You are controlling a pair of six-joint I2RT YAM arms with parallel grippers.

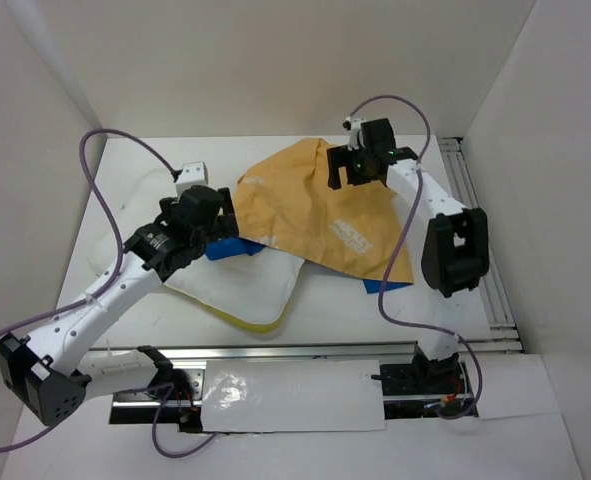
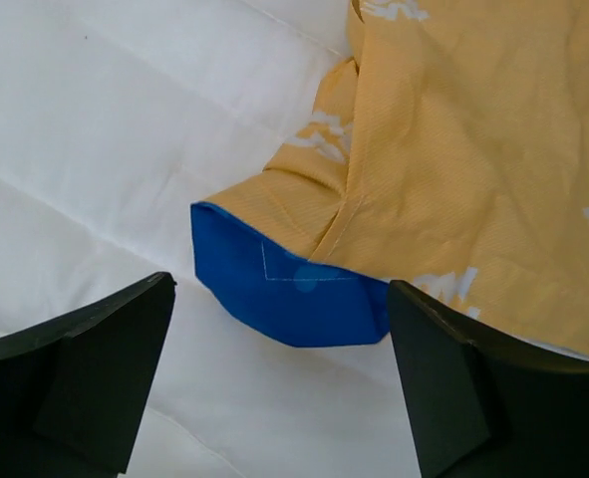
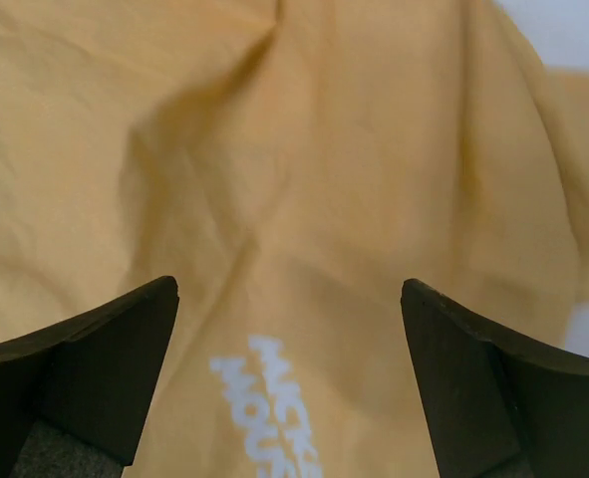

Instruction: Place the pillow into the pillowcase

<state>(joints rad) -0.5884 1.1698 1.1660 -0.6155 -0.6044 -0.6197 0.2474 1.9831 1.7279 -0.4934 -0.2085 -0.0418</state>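
at centre-left of the table [image 1: 255, 150], the pillow [image 1: 245, 290]: white, plump, lying flat, yellow edge toward the near side. draped over its far right part, the pillowcase [image 1: 315, 215], mustard-orange with white print, crumpled and spreading toward the far right. not visibly inside the case: lying under it, with much of the white cover bare. no telling where the case's opening is. blue cloth of the case peeking out at its near left corner and near right edge.

only from the left wrist: that near left corner folded out blue from under the orange cloth, a stitched seam on it, resting on the quilted white of the pillow. left gripper [image 2: 281, 289] just above this corner, fingers spread wide to either side, pinching nothing.

only from the right wrist: orange cloth filling the view in soft folds, white lettering low down. right gripper [image 3: 291, 289] above the case's far part, fingers wide apart, gripping nothing.

only from above: left arm crossing the pillow's left part and hiding some of it. purple cables [image 1: 100, 150] looping off both arms. a metal rail [image 1: 500, 310] along the table's right edge. a clear plastic sheet [image 1: 285, 395] between the bases.
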